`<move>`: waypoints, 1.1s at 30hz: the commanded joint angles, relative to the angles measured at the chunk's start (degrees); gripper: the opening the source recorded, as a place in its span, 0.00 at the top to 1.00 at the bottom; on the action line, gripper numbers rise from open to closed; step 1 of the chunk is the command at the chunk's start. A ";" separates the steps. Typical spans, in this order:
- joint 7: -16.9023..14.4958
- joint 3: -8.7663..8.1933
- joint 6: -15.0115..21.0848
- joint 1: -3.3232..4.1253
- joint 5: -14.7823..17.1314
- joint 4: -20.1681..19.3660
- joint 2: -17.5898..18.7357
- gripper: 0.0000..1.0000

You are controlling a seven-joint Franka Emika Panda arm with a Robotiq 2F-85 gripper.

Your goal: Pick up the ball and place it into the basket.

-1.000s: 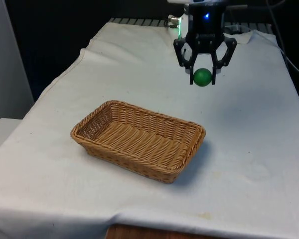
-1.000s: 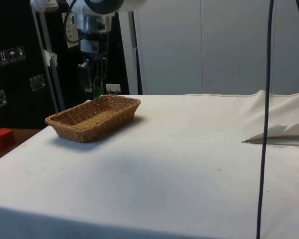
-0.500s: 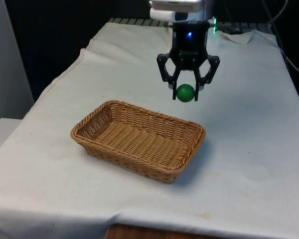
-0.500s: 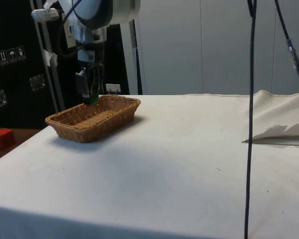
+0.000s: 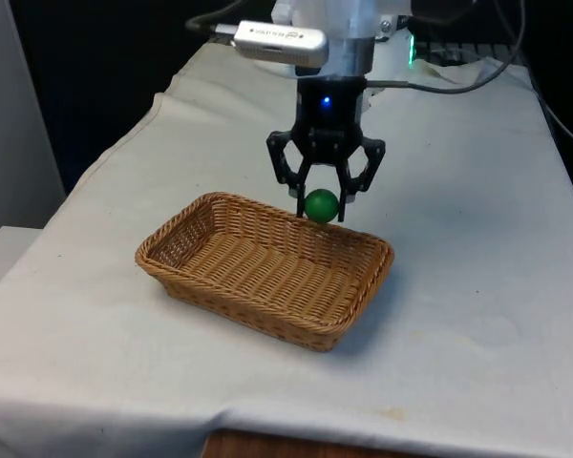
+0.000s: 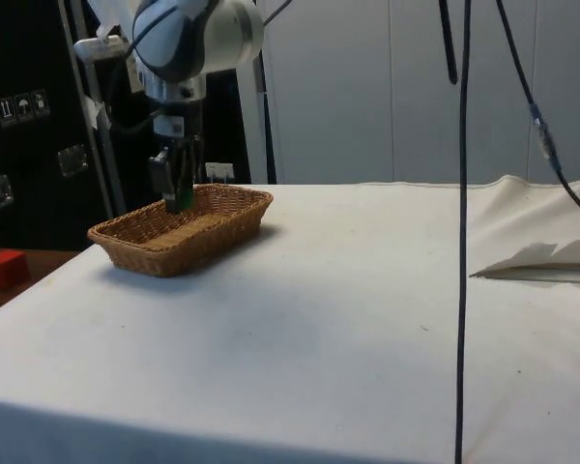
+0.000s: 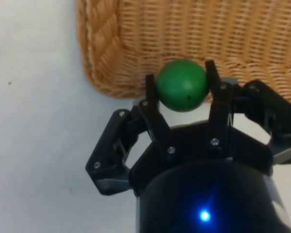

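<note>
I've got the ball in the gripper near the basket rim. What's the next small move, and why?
Probably carry it a little further over the basket before opening. The gripper holds the green ball above the far rim, and the wrist view shows the ball over the rim's edge, so releasing here could bounce it onto the cloth.
</note>
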 commanded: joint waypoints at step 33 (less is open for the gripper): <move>-1.78 -1.55 0.00 -1.83 6.93 9.51 12.26 0.55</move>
